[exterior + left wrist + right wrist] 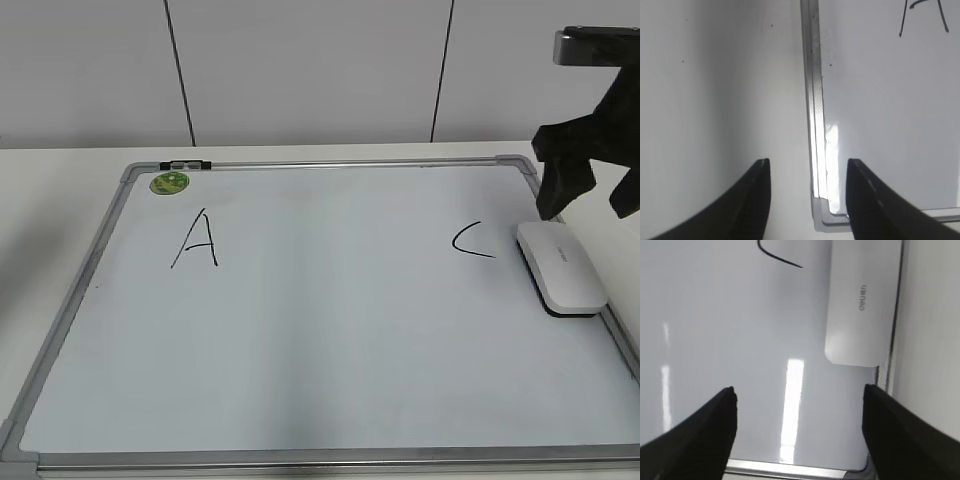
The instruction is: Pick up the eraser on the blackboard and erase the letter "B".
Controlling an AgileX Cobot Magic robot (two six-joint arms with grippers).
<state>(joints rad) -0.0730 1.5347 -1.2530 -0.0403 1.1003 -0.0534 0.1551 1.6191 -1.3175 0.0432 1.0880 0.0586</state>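
The blackboard (320, 330) is a white-surfaced board with a silver frame, lying flat on the table. It bears a black "A" (197, 240) and a "C" (472, 241); no letter "B" shows between them. The white eraser (560, 267) lies flat at the board's right edge, and shows in the right wrist view (862, 300) with grey lettering. My right gripper (590, 195) hangs open and empty above the board's near right corner, just in front of the eraser (797, 395). My left gripper (807, 167) is open and empty over the board's near left corner (832, 220); it is out of the exterior view.
A small green round magnet (169, 183) and a black-and-silver clip (186, 164) sit at the board's far left corner. The white table (60, 200) surrounds the board. A panelled wall (300, 70) stands behind.
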